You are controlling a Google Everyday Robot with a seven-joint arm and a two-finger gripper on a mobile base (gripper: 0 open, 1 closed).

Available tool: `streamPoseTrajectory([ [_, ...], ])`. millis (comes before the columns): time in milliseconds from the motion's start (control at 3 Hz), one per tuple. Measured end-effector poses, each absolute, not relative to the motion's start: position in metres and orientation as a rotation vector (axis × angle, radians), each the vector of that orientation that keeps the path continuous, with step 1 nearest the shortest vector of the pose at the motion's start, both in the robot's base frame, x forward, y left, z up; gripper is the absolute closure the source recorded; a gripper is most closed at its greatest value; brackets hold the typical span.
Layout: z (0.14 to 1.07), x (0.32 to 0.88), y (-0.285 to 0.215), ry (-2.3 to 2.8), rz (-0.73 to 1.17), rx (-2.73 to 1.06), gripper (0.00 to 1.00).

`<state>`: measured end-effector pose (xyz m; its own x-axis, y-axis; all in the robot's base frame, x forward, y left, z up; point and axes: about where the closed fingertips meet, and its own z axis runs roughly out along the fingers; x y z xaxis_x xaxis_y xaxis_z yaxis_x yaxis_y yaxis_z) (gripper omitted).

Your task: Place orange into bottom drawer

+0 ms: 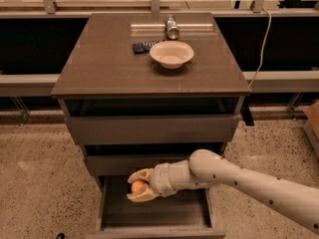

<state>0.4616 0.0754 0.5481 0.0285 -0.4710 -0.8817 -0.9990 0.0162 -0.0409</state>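
The orange [137, 186] is a small bright-orange fruit held between the fingers of my gripper [136, 187]. The gripper is shut on it and hangs just above the left part of the bottom drawer [154, 212], which is pulled open with its dark floor showing. My white arm comes in from the lower right and crosses over the drawer's right side. The two upper drawers of the grey-brown cabinet [149, 128] are slightly open.
On the cabinet top stand a white bowl [171, 54], a metal can [172, 27] behind it and a dark flat object [143, 47] to the bowl's left. Speckled floor lies on both sides. A brown box edge [313, 118] shows at the right.
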Motion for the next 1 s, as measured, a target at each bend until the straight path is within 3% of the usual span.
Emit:
streamPoseTrajectory([
  [1000,0.373,0.544,0.058,1.593,0.874,-1.314,1.0],
])
